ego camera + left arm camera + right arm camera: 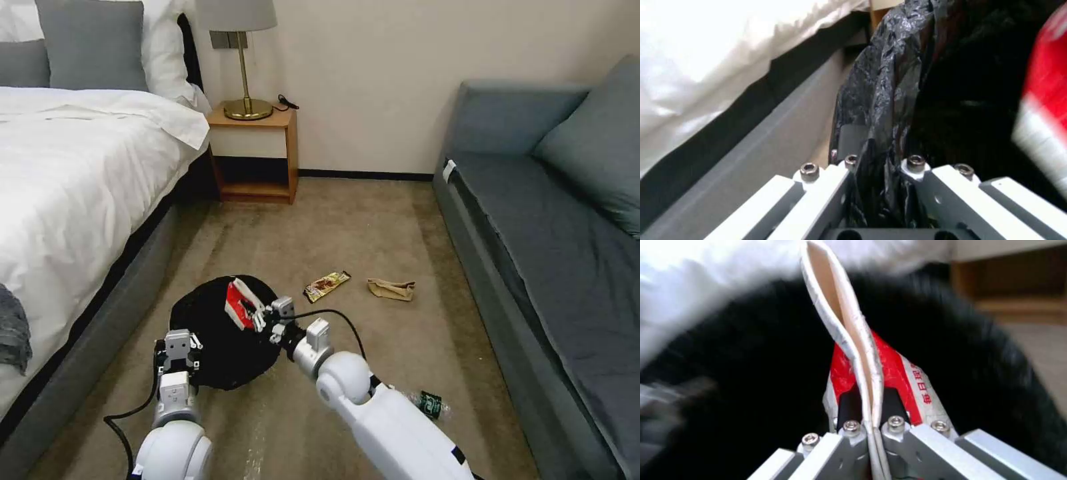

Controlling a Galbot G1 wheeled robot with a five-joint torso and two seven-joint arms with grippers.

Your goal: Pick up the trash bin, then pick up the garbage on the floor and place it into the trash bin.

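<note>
Up off the carpet (373, 233), in the head view, the left gripper (179, 347) holds the near rim of the bin (220, 333), whose black bag faces the camera. The right gripper (261, 319) reaches over the bin's mouth, fingers closed on the crushed red-and-white cup (239, 304). The snack wrapper (327, 285) and the brown paper bag (391, 289) lie on the floor beyond the bin, near each other. The bottle (430, 403) lies closer in, partly behind the right arm. A bed (73, 173) stands to the left and a sofa (553, 253) to the right.

From the left wrist, the fingers (849, 140) pinch the bin's bagged rim (880, 100), with the cup (1042, 100) a red blur beside it.

From the right wrist, the fingers (849, 406) clamp the flattened cup (853, 350), its open end pointing away over the dark bag (751, 373).
</note>
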